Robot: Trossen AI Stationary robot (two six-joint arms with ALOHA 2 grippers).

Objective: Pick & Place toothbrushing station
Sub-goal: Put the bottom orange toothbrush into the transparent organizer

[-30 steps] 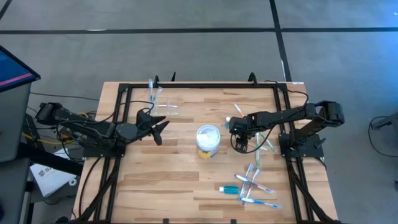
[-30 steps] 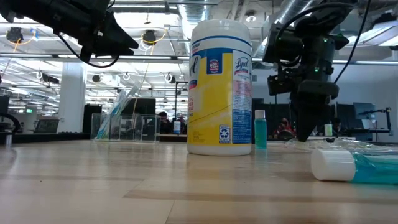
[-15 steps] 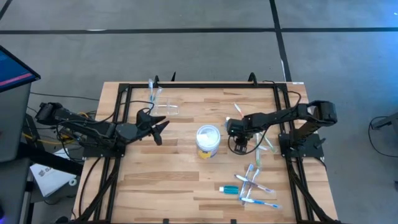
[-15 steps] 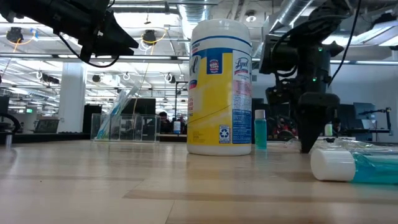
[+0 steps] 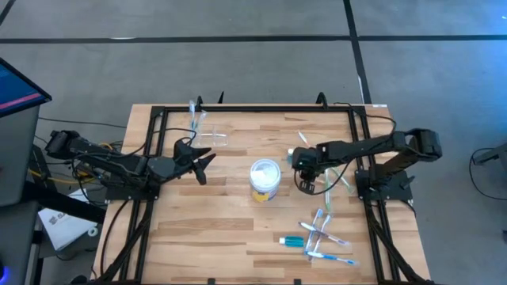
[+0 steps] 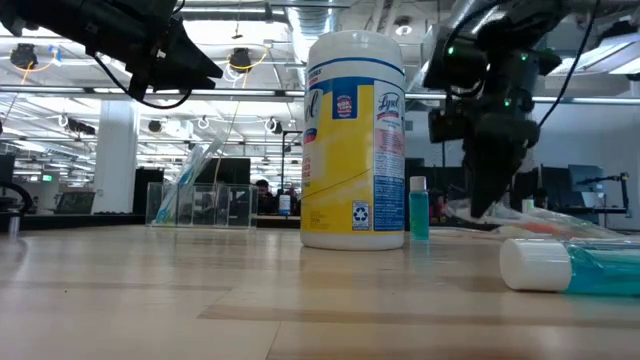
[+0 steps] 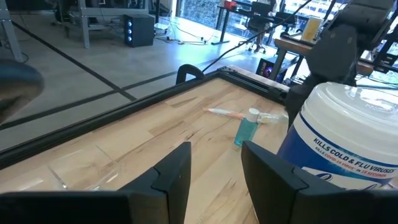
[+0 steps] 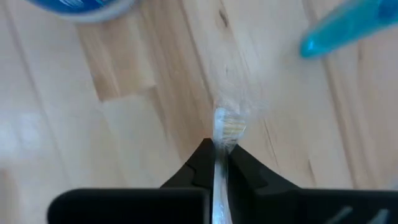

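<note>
The toothbrushing station [image 5: 210, 136], a small see-through stand, sits on its base at the table's far left, and a toothbrush [image 6: 185, 180] leans in one of its cups. My left gripper [image 5: 202, 161] hovers open just on the near side of it, with nothing between its fingers [image 7: 180, 180]. My right gripper [image 5: 307, 184] is to the right of the yellow-banded tub [image 5: 264, 179], pointing steeply down. It is shut on a clear-wrapped toothbrush [image 8: 227, 124]. My right gripper pinches the wrapped toothbrush between its two fingertips, just behind the bristle head [image 8: 226, 129], which sticks out past them. The fingers come from above, slanting steeply down. The fingertips [image 6: 483, 205] stand a little above the wood; I cannot tell whether the brush's other end rests on the table.
The tall tub [image 6: 353, 140] stands mid-table between the arms. A small teal bottle [image 7: 247, 129] and a wrapped brush [image 7: 224, 114] lie beyond it. Several brushes and a teal tube [image 5: 321, 236] lie at the near right. A black frame [image 5: 253, 109] borders the table.
My right gripper dipped to the table beside the tub, shut on the wrapped toothbrush, then rose a little with it. My left arm and the station kept still.
</note>
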